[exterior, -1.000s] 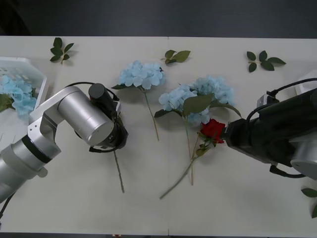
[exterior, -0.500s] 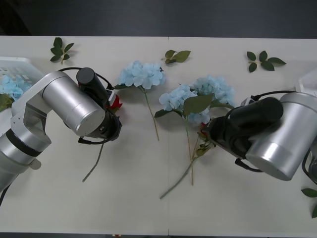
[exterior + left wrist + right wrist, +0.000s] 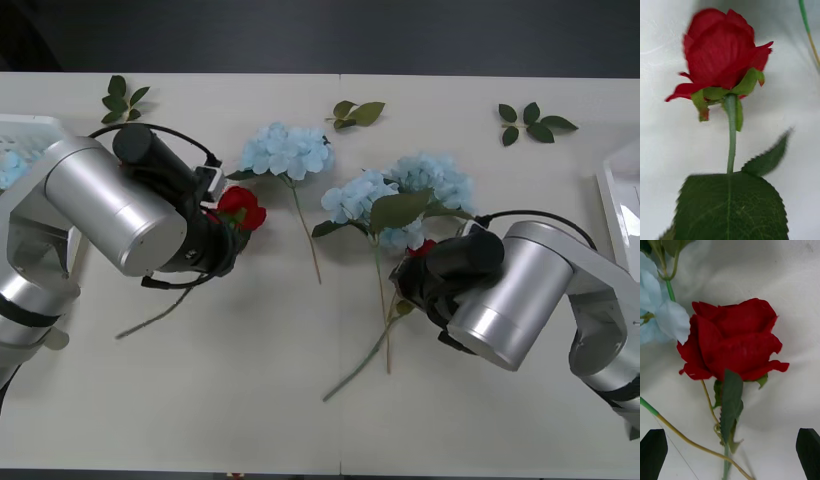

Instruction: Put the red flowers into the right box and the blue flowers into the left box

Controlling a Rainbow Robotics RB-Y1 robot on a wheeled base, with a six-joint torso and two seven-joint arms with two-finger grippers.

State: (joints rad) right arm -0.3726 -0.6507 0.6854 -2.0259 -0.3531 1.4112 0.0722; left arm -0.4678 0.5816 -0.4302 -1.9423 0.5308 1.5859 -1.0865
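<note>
Right gripper (image 3: pixel 730 452): black fingers spread wide at either side of a red rose (image 3: pixel 732 341) that lies on the table (image 3: pixel 480 420) just beyond them, nothing yet between them. The rose's stem runs back from the head toward the gap between the fingers, so its long axis lies along the line of approach; a straight advance would likely bring the fingers to either side of the stem below the head. In the front view this rose (image 3: pixel 423 248) sits at centre right, partly under the right arm, its head touching the near edge of a cluster of blue flowers (image 3: pixel 400 200). Left gripper (image 3: pixel 222 235): at centre left, carrying a second red rose (image 3: pixel 241 207) lifted off the table; its fingers cannot be made out, but the stem trails down and to the left from the wrist, and in the left wrist view the head (image 3: pixel 720 54) stands upright above a large leaf (image 3: pixel 730 208), which suggests a hold on the stem. A further blue flower (image 3: pixel 287 150) lies far of centre, just right of the held rose. Left box (image 3: pixel 30 135): far left edge, blue petals in it. Right box (image 3: pixel 622 195): right edge, well apart from both roses. Judgement: the right arm is nearer the right box; the left arm's rose must cross the whole table.
</note>
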